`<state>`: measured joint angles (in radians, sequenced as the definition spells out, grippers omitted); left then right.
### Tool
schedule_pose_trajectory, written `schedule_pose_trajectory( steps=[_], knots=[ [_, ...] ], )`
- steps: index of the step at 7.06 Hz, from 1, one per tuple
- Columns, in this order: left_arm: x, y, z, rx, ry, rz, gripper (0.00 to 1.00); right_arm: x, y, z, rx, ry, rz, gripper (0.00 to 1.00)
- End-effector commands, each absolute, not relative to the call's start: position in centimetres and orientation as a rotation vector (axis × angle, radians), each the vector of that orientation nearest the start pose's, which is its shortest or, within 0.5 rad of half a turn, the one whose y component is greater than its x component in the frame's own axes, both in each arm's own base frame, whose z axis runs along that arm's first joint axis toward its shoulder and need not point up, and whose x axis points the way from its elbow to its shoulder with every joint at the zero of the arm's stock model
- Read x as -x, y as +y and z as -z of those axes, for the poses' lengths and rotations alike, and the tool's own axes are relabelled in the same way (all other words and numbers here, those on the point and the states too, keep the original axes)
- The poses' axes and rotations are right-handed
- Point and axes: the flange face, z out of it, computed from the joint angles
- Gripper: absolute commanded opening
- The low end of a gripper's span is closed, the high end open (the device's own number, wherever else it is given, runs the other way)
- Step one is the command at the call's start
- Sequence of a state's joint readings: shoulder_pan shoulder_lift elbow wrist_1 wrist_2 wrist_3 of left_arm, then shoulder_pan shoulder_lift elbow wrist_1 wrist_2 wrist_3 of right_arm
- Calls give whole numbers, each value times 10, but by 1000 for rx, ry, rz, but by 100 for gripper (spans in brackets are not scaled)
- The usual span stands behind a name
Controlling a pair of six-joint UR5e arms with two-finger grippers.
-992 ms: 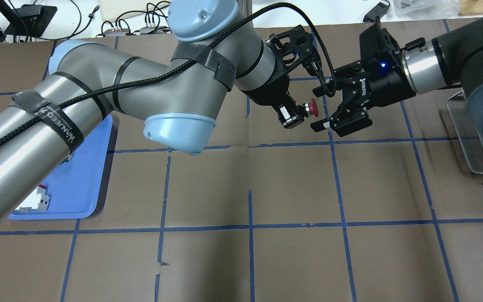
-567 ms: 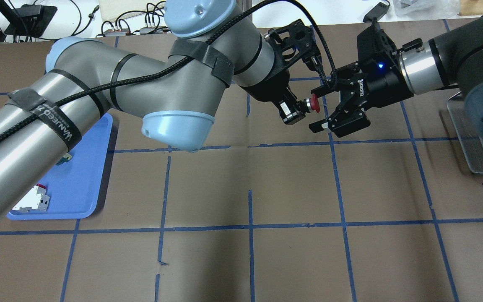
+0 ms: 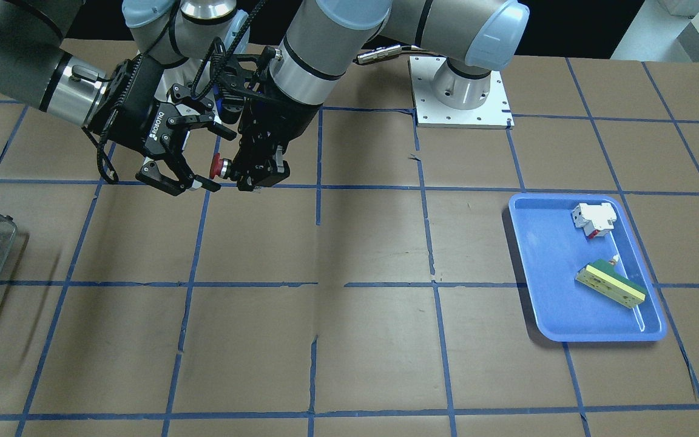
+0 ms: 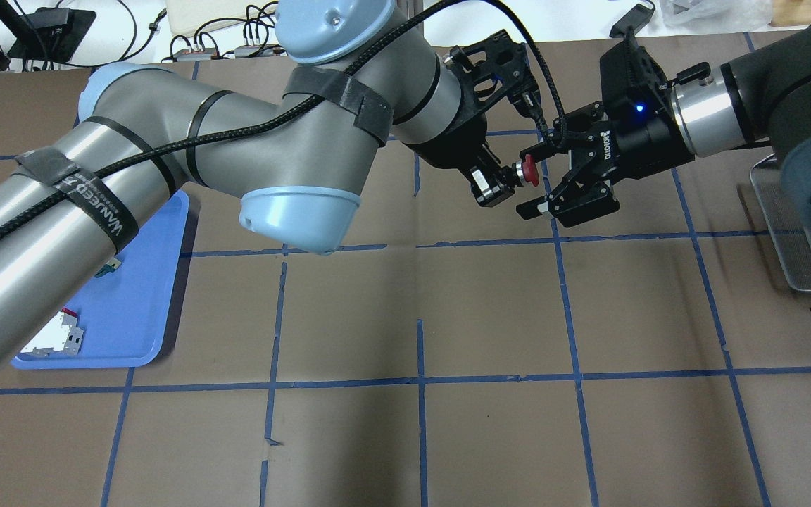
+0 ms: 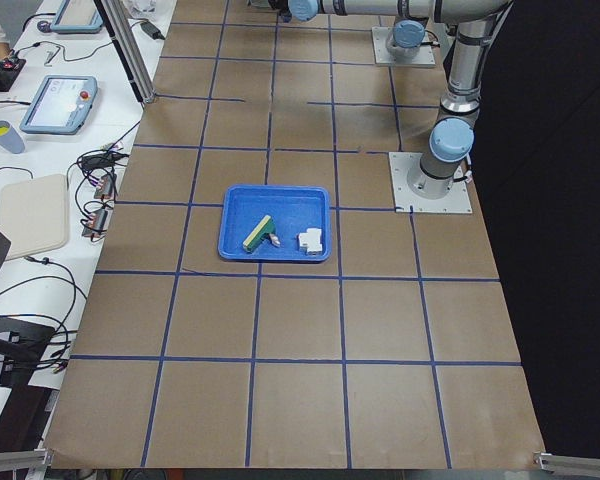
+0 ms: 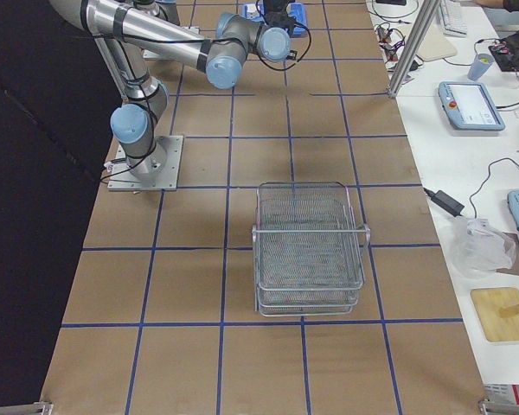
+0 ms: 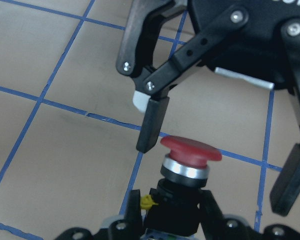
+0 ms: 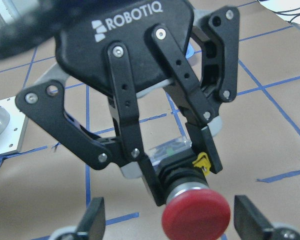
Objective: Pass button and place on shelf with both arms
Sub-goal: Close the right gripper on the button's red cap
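The button (image 4: 531, 171), a red cap on a black body, is held above the table in my left gripper (image 4: 500, 184), which is shut on its body. The cap points at my right gripper (image 4: 529, 180), which is open with one finger on either side of the cap and not touching it. The left wrist view shows the button (image 7: 191, 150) between the right fingers (image 7: 151, 125). The right wrist view shows the red cap (image 8: 196, 215) close up, with the left gripper (image 8: 182, 175) behind it. The wire shelf (image 6: 310, 246) stands on the table's right side, at the overhead view's right edge (image 4: 793, 225).
A blue tray (image 3: 543, 303) on the robot's left side holds a white block with a red bit (image 3: 593, 217) and a green-and-cream bar (image 3: 610, 283). The brown table (image 4: 419, 317) is marked with a grid of blue tape. Cables and devices lie beyond the far edge.
The left gripper has carried the button a little up and towards the right gripper. The right gripper has edged left, so the cap now sits further between its open fingers.
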<state>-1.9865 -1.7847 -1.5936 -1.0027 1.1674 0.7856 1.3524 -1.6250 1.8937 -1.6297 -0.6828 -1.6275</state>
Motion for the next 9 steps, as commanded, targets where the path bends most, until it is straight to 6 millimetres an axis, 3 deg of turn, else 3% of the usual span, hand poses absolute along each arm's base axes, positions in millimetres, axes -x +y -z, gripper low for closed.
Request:
schedule_pose_trajectory(
  steps=[1, 2, 4, 6, 9],
  knots=[
    [398, -475, -433, -2021, 2738, 693, 0, -110, -476, -404, 1439, 1862, 750, 85],
    [398, -475, -433, -2021, 2736, 698, 0, -110, -476, -405, 1440, 1862, 752, 85],
    [397, -473, -425, -2019, 2744, 672, 0, -110, -477, -405, 1449, 1861, 761, 54],
    [397, -471, -428, -2023, 2742, 677, 0, -110, -476, -406, 1452, 1863, 759, 38],
    [397, -469, -430, -2023, 2739, 684, 0, -109, -476, -404, 1446, 1873, 737, 0]
  ],
)
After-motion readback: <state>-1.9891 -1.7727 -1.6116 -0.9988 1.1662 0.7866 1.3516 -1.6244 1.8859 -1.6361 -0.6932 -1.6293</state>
